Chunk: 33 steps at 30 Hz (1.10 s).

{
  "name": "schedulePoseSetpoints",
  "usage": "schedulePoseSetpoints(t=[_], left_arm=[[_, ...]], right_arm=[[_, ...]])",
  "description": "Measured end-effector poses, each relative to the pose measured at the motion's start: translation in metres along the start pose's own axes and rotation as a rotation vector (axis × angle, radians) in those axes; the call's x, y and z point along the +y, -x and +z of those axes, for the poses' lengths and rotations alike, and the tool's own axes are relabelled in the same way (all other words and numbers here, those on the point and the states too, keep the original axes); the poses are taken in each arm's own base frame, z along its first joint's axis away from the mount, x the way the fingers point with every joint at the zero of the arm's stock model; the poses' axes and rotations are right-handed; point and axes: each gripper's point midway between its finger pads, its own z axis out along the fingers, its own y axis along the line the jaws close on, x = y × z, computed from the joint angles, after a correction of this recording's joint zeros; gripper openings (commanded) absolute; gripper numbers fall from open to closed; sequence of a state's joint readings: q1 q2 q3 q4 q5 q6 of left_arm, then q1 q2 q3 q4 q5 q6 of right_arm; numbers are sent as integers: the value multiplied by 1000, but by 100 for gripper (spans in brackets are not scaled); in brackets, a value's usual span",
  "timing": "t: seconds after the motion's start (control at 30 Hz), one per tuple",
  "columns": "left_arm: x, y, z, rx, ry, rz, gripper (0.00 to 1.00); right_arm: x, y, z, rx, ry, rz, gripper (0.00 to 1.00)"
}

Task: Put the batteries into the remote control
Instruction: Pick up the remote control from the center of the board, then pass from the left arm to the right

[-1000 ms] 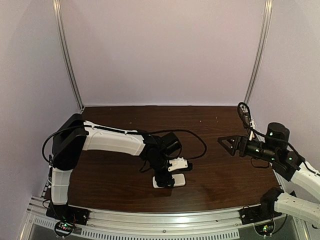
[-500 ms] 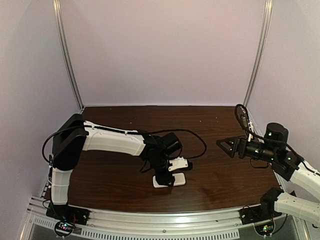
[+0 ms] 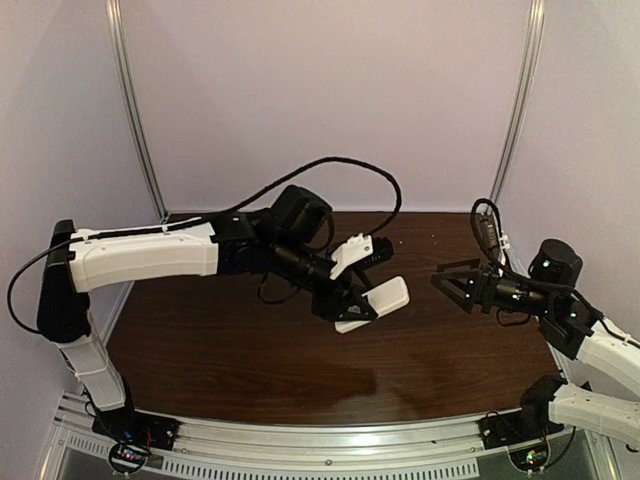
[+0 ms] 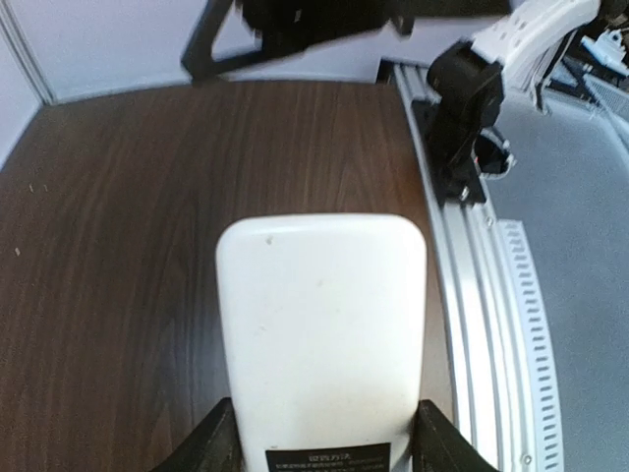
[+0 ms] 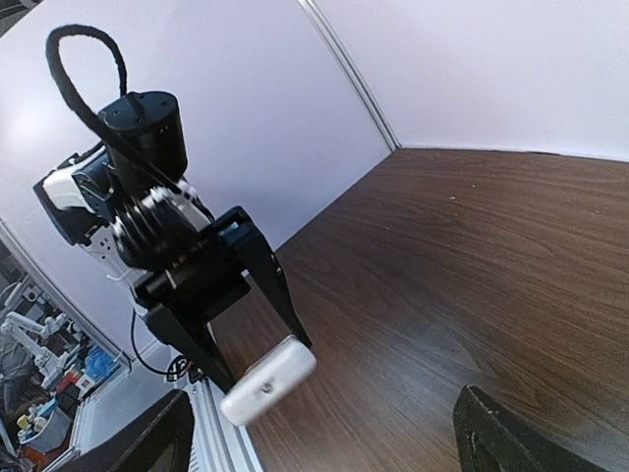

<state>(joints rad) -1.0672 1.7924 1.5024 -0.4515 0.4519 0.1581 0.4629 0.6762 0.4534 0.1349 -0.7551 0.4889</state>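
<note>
Dark wooden counter [image 3: 250, 360] stands between pale lilac walls [image 3: 320, 100], and high above it your left pincer [image 3: 352, 306] is grasping the remote [image 3: 380, 298] by its two long edges, the plain white back showing. Your right pincer [image 3: 445, 283] is released, jaws wide, facing the remote but apart from it.

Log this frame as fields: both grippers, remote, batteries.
left gripper: closed on one end of the remote control, holding it in the air
remote control: clear of the table, plain white side facing the left wrist camera, free end toward the right gripper
right gripper: open, empty, facing the remote control
batteries: not visible in any view
</note>
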Motion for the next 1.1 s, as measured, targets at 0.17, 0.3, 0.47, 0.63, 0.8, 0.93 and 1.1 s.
schedulePoseSetpoints(t=[0.17,0.3,0.47,0.63,0.8,0.93,1.1], left_arm=[[-21,54,-40,-215,-40,79,36],[-33,65,-50,-283,-87,101,36],[-40,65,-49,-313,-134,99,36],[-46,59,-47,-337,-164,83,36],[-52,61,-50,-390,-191,72,36],[-54,68,-53,-435,-209,67,36],[-56,74,-57,-473,-220,62,37]], right_arm=[[27,13,3,-27,124,-46,92],[56,25,6,-40,231,-92,91],[92,36,11,-43,344,-156,89],[111,37,18,-29,402,-198,84],[119,26,30,12,434,-214,83],[123,21,33,20,433,-246,82],[131,25,36,7,443,-292,78]])
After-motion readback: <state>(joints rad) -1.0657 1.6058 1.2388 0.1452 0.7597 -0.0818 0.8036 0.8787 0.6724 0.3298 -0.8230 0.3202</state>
